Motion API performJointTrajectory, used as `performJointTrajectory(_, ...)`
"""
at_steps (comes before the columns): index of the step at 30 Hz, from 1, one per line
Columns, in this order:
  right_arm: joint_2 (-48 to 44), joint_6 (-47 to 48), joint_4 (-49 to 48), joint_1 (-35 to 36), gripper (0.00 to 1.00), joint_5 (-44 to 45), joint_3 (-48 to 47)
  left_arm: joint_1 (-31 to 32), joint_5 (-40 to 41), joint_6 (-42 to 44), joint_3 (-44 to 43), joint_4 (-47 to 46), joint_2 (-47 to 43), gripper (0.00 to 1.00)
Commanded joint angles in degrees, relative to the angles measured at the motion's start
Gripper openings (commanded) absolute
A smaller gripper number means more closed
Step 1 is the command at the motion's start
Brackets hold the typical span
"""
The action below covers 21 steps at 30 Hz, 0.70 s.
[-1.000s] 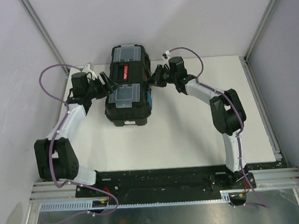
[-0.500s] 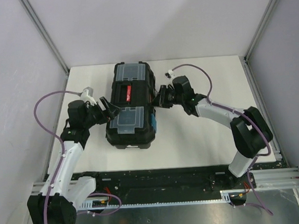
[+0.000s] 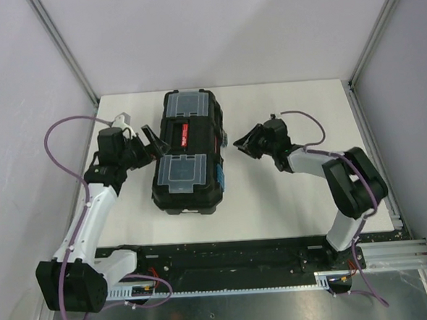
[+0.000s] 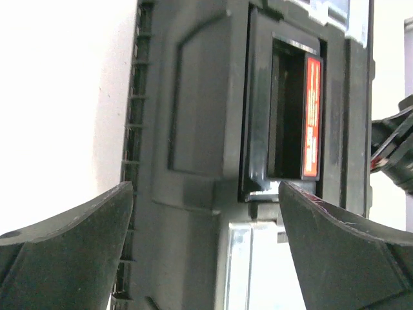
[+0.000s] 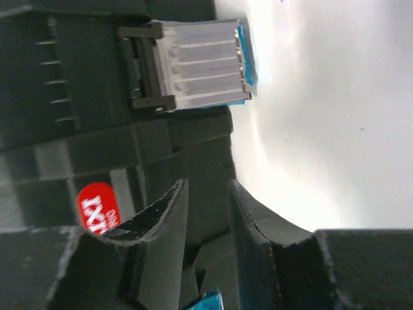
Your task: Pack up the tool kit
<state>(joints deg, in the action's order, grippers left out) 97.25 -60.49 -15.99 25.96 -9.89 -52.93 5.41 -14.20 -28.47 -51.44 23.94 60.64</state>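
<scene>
The toolbox (image 3: 188, 158) sits shut on the table (image 3: 288, 199) between the two arms, with its red-marked handle (image 4: 312, 116) on top. The left gripper (image 3: 158, 140) is just beside its left side, fingers spread wide and empty. The right gripper (image 3: 241, 139) is near its right side without touching, fingers slightly parted and holding nothing.

left pincer (image 4: 205, 190) spread wide | toolbox (image 4: 193, 116) ahead (red-marked handle (image 4: 261, 110))

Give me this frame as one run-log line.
toolbox: closed, on table | left end effector: open, empty, beside toolbox | right end effector: open, empty, apart
</scene>
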Motion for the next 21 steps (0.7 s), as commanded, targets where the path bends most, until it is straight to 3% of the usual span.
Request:
performJointTrajectory(1, 7.32, -10.75, -13.44, 2.27, 0.31, -0.5, 0.72, -0.67, 4.47, 0.97, -5.92, 0.44, 2.17, 0.97)
performJointTrajectory(5, 12.08, -17.99, -17.96, 3.82, 0.11, 0.24, 0.64, -1.05, 3.41, 1.12, -8.22, 0.37, 3.86, 0.98)
performJointTrajectory(9, 15.52, -21.93, -23.87, 5.93, 0.02, 3.67, 0.48, -1.57, 2.75, 1.14, -9.01, 0.33, 4.77, 0.98)
performJointTrajectory(21, 26.56, -30.54, -33.1, 10.18, 0.0, 19.27, -3.28, -2.43, 1.09, 1.26, -10.47, 0.4, 8.27, 0.98)
